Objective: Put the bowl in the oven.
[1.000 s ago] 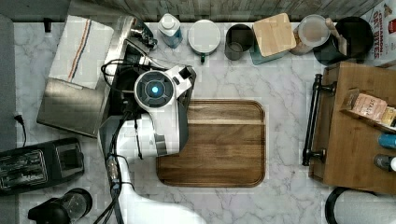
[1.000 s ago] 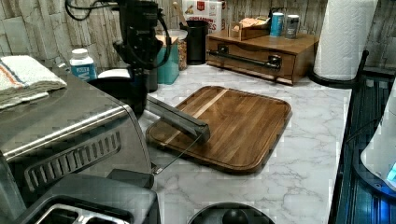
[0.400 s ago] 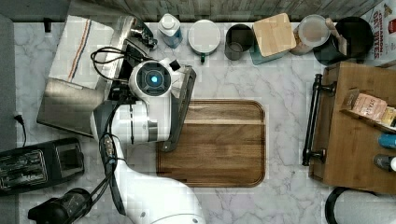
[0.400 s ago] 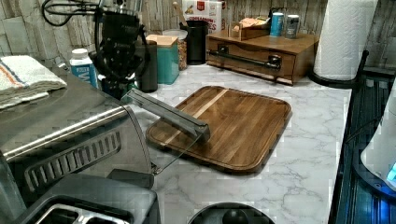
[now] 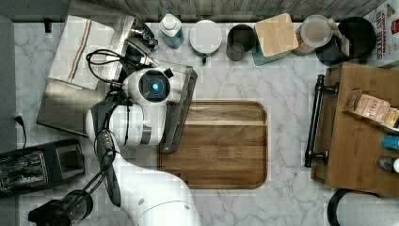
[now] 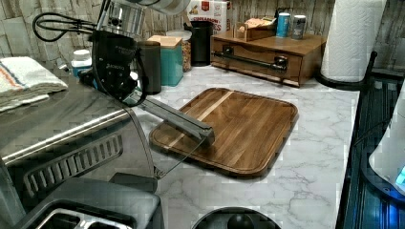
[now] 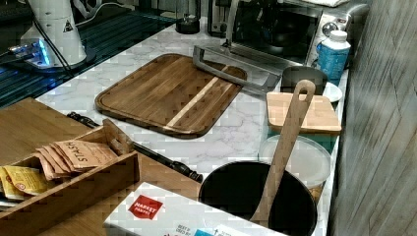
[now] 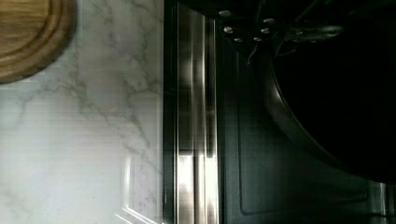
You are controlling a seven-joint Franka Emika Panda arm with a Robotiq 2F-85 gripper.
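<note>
My gripper (image 6: 116, 71) hangs over the open, folded-down door (image 5: 180, 113) of the toaster oven (image 5: 70, 106). The wrist view shows the black bowl (image 8: 341, 102) right beneath it, its curved rim over the door's dark glass panel. I am still gripping the bowl by its rim and have not let go of it.

The relation that matters is this: the oven's mouth faces the top view's right, towards the wooden cutting board (image 5: 221, 146). The cavity therefore lies to the top view's left of my wrist, and the door's bar handle is on the far side of the bowl from it. The bowl is round, so it has no long axis to line up. I judge that any remaining travel runs straight in across the door, away from the handle.

I see nothing in the bowl, though its inside is dark. The right view is too dark for me to tell what is in the oven's cavity. A folded striped towel (image 5: 80, 47) lies on the oven's top.
</note>
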